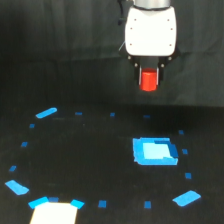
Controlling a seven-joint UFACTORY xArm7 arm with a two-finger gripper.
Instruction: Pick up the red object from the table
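End effector [149, 76] is pinching the red object [148, 81] between its dark fingers, under the white body. Object is hanging in the air, well clear of the black worktop [90, 150], upright as far as visible. Larger blue square patch [154, 151] is lying on the worktop below, slightly toward the exterior view's right. Small blue tape marks [46, 113] are ringing the surface. A pale patch [54, 212] is showing at the bottom edge.
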